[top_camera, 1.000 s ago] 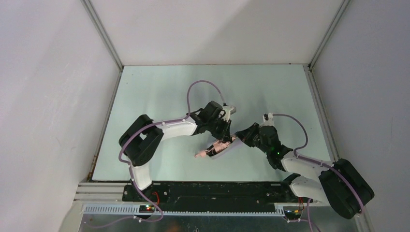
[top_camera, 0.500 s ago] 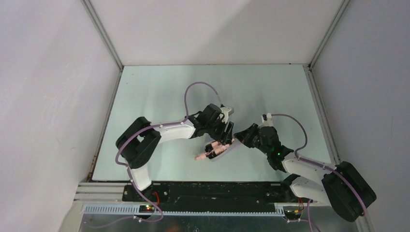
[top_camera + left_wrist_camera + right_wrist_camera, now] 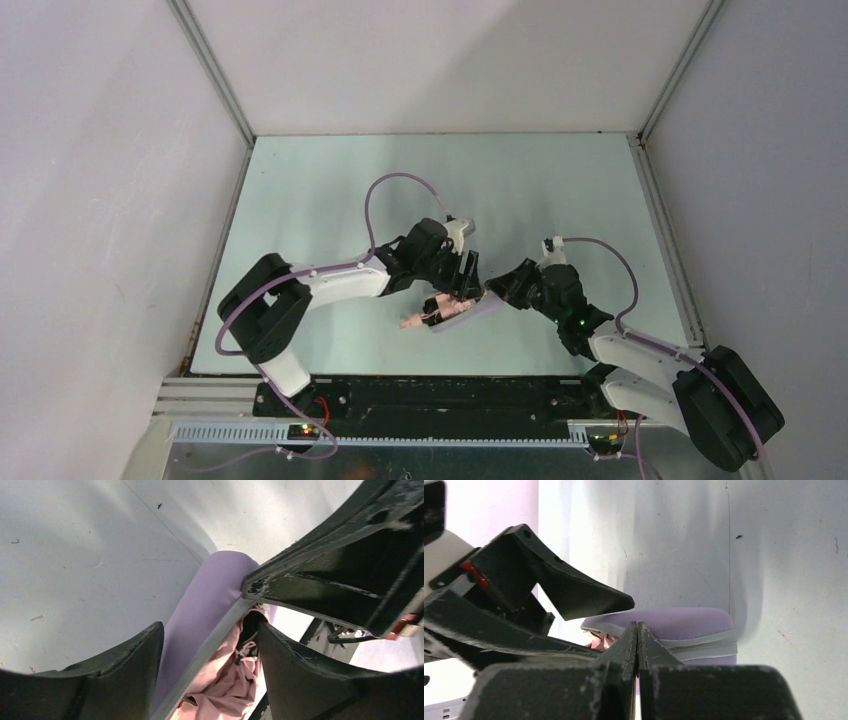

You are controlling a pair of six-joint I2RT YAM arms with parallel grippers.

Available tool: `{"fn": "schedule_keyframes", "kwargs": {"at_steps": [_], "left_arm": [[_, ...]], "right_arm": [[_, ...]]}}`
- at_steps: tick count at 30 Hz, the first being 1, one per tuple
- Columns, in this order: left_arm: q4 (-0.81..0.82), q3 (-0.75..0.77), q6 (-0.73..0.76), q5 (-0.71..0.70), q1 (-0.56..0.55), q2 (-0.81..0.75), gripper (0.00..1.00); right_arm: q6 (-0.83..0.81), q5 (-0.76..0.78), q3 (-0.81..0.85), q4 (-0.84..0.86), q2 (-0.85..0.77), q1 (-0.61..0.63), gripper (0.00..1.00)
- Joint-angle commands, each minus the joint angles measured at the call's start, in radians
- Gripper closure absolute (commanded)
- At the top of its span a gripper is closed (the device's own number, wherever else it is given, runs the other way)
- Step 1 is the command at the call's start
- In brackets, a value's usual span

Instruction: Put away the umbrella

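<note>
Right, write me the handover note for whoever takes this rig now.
The left tool is open and empty, straddling the mouth of the lilac case.
The right tool is shut, apparently pinching the case's zip edge.
The umbrella has its pink fabric bunched inside the unzipped case; in the top view one pink end sticks out past it.
Done: umbrella partly in.
Left: tuck in the rest, then probably zip the case.
</note>
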Motion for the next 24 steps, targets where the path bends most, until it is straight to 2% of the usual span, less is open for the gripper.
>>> {"fn": "schedule_keyframes", "kwargs": {"at_steps": [1,7,12,16,21,24], "left_arm": [[0.061,-0.020,-0.024,0.033,0.002,-0.075,0.23],[0.116,-0.046,-0.053,0.059,0.006,-0.084,0.21],[0.076,-0.025,-0.033,0.012,0.005,-0.028,0.24],[0.066,-0.007,-0.036,-0.020,0.005,0.019,0.32],[0.029,0.006,-0.039,-0.081,0.002,0.074,0.47],[0.003,0.005,-0.011,-0.107,-0.018,0.080,0.48]], "right_arm": [[-0.019,-0.025,-0.004,0.056,0.005,-0.014,1.00],[-0.015,-0.034,-0.011,0.083,0.022,-0.010,1.00],[-0.021,-0.037,-0.010,0.082,0.010,-0.009,1.00],[-0.027,-0.031,-0.009,0.069,-0.004,-0.008,1.00],[-0.034,-0.024,-0.012,0.055,-0.023,-0.011,1.00],[-0.041,-0.019,-0.009,0.050,-0.028,-0.012,1.00]]}}
